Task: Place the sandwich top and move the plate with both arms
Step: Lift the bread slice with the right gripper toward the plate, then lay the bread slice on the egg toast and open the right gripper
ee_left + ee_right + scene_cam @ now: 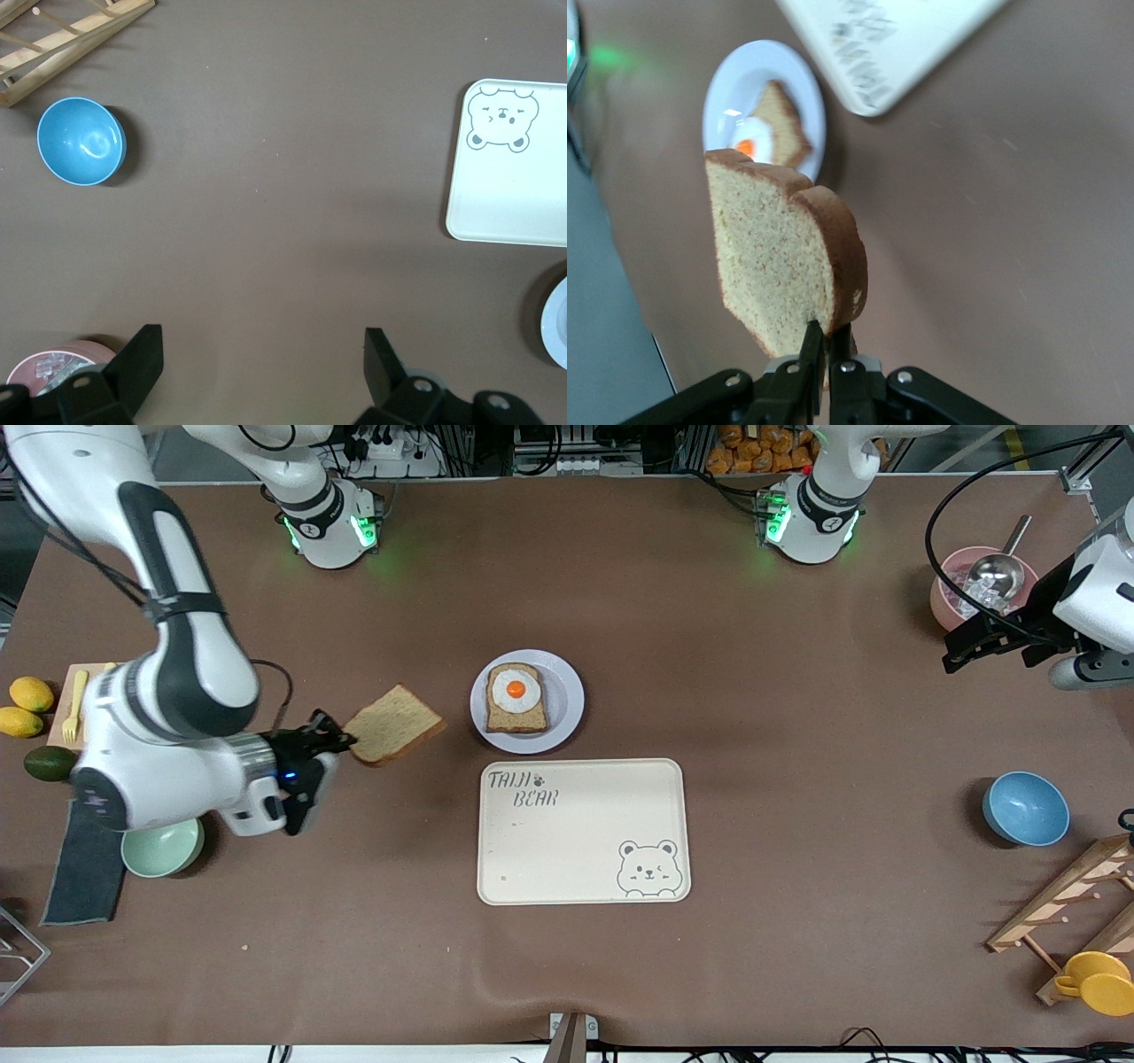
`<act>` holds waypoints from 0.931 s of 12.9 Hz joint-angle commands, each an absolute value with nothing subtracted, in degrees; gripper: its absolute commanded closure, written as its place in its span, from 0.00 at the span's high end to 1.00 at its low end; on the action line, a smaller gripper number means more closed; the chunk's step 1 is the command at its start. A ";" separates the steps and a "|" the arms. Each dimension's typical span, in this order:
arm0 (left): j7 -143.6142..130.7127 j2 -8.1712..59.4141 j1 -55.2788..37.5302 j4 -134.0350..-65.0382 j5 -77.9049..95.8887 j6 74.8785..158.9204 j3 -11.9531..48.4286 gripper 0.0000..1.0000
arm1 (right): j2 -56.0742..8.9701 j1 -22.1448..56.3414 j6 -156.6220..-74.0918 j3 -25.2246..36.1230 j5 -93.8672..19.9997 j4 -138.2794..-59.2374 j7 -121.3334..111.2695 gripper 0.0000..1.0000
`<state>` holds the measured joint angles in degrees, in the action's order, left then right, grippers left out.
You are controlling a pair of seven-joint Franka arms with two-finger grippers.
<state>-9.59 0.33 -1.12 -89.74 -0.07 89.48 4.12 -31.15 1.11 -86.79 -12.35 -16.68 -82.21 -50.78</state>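
Observation:
My right gripper [341,741] is shut on one edge of the sandwich top [393,724], a bare tan wholemeal slice, and holds it in the air over the table beside the plate, toward the right arm's end. In the right wrist view the slice [780,257] stands up from the gripper [830,338]. The pale lavender plate [567,713] holds a bread slice with a fried egg [516,696]; both also show in the right wrist view [731,93]. My left gripper [961,651] is open and empty, waiting high over the left arm's end of the table; its fingers [142,359] show over bare table.
A cream bear tray [583,830] lies just nearer the camera than the plate. A mint bowl [162,847], dark cloth, lemons and avocado sit at the right arm's end. A blue bowl [1026,808], pink bowl with scoop [979,584] and wooden rack [1076,903] sit at the left arm's end.

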 commanded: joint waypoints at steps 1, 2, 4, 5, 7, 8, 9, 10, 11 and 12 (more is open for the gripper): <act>-9.84 0.00 -0.70 -89.30 -0.35 88.77 4.39 1.00 | -31.99 6.05 -83.76 -11.78 -15.38 -78.58 -58.95 0.00; -9.76 0.00 -0.62 -89.30 -0.35 88.77 4.39 1.00 | -31.99 7.54 -83.67 -11.69 -15.21 -78.05 -61.24 0.00; -9.76 -0.17 -0.18 -89.38 -0.35 88.68 4.39 1.00 | -32.34 11.58 -84.11 -11.69 -11.19 -77.96 -64.24 0.00; -9.67 -0.18 0.52 -89.21 -0.26 88.59 4.48 1.00 | -33.21 14.04 -84.37 -11.69 -9.42 -77.96 -64.33 0.00; -9.75 -0.18 0.53 -89.21 -0.18 88.59 4.57 1.00 | -34.45 19.14 -87.08 -11.51 -5.12 -77.96 -63.72 0.00; -9.76 -0.09 0.53 -89.30 -0.18 88.59 4.66 1.00 | -35.76 20.90 -88.23 -11.51 -4.58 -77.96 -62.68 0.00; -9.76 0.00 0.44 -89.04 -0.18 88.59 4.75 1.00 | -36.99 22.14 -89.11 -11.51 -4.40 -77.44 -60.93 0.00; -9.76 0.00 0.35 -89.03 0.00 88.59 4.83 1.00 | -37.70 24.06 -90.43 -11.34 -3.26 -77.34 -60.56 0.00; -9.67 0.00 0.61 -89.12 0.09 88.59 4.75 1.00 | -38.49 25.21 -92.09 -11.34 -1.42 -77.34 -60.56 0.00; -9.67 -0.09 0.70 -89.03 0.09 88.59 4.57 1.00 | -39.37 25.75 -92.98 -11.34 -1.32 -77.34 -60.47 0.00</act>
